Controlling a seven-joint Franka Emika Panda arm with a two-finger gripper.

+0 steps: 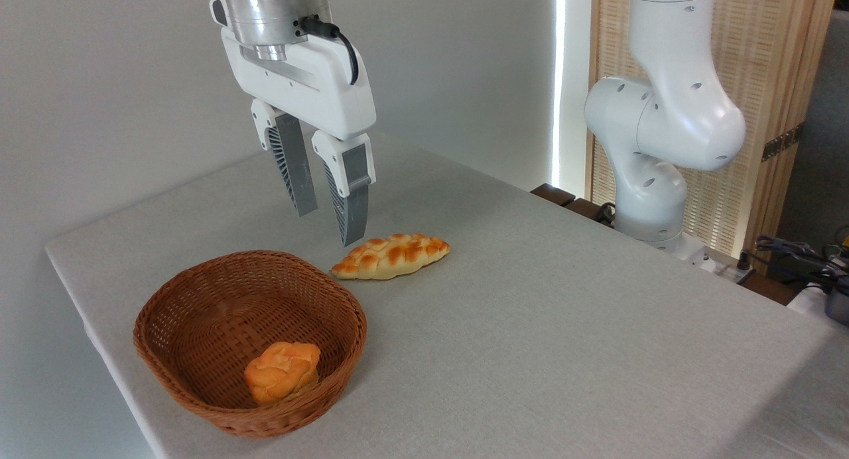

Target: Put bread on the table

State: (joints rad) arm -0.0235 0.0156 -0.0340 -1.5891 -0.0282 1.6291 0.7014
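You are seeing the small round orange-golden bun (282, 371) lying inside the brown woven wicker basket (199, 373) on the light grey counter (564, 326). Beyond, a braided golden loaf (391, 255) is lying. Your grey fingers (352, 200) are hanging apart, empty.

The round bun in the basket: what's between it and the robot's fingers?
In the camera view, the basket far wall and bare woven floor, some bare table and the end of the braided loaf lie between the round bun and the open gripper hanging above.
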